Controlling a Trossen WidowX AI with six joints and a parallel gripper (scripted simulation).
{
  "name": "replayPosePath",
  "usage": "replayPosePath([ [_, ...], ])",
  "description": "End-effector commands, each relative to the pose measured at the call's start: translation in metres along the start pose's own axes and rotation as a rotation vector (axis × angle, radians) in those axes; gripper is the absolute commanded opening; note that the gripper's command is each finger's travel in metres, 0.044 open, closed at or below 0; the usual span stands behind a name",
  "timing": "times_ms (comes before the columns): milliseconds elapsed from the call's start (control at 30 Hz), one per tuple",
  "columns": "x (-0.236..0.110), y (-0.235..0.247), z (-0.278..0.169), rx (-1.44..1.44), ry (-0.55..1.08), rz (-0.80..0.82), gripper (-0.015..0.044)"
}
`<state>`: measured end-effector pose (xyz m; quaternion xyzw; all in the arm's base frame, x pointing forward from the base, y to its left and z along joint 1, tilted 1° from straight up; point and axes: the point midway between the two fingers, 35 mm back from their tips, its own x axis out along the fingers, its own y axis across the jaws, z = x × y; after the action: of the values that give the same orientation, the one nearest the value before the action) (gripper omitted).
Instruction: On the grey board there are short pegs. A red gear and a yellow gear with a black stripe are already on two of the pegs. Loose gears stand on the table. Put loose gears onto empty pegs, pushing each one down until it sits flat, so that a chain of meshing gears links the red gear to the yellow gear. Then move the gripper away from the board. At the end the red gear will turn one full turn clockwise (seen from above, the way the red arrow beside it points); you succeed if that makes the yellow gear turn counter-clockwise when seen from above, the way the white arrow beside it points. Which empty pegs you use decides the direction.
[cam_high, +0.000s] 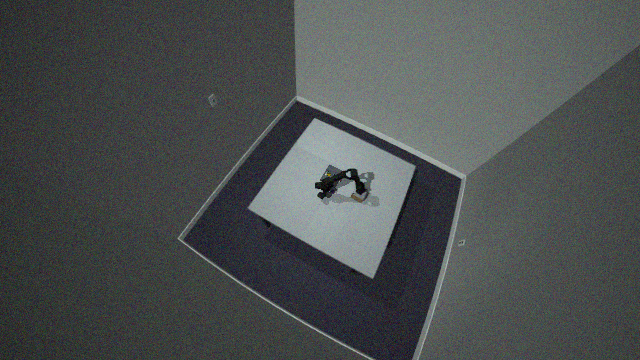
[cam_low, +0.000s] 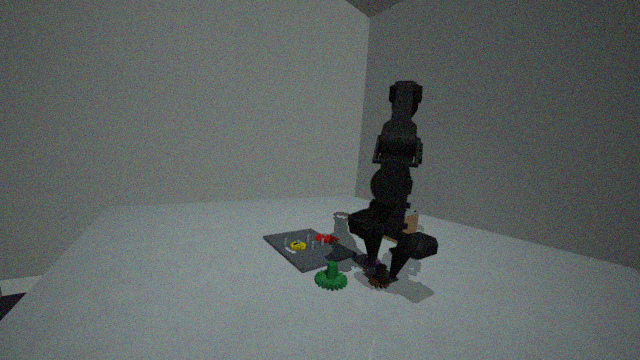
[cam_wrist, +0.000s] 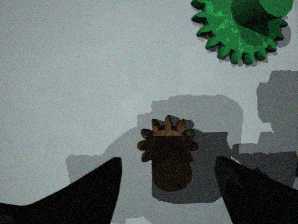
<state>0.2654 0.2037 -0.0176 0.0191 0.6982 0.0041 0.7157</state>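
Observation:
My gripper (cam_low: 382, 272) (cam_wrist: 169, 164) is open, its fingers low on either side of the brown gear (cam_low: 379, 283) (cam_wrist: 167, 131), with a gap to each finger in the wrist view. The brown gear stands on the table, its stem upward. A green gear (cam_low: 331, 281) (cam_wrist: 220, 37) with an upright stem stands beside it. A purple gear (cam_low: 376, 262) is mostly hidden behind a finger. The grey board (cam_low: 303, 262) lies behind the green gear. It bears the yellow gear (cam_low: 298, 246), the red gear (cam_low: 325, 238) and several short pegs; the arrows are hard to make out.
The white table (cam_high: 310, 210) (cam_low: 200, 300) carries everything. The arm's tan base block (cam_high: 358, 197) (cam_low: 412, 223) stands behind the gripper. Arm shadows darken the table around the brown gear and part of the board.

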Motion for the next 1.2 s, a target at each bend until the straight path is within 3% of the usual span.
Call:
replayPosePath([
  [0,0.000,0.000,0.000,0.004,-0.003,-0.003,0.0177],
  [133,0.000,0.000,0.000,0.004,-0.003,-0.003,0.0072],
  [500,0.000,0.000,0.000,0.004,-0.003,-0.003,0.0000],
  [1167,-0.065,0.001,0.006,0.004,-0.004,-0.002,0.0000],
])
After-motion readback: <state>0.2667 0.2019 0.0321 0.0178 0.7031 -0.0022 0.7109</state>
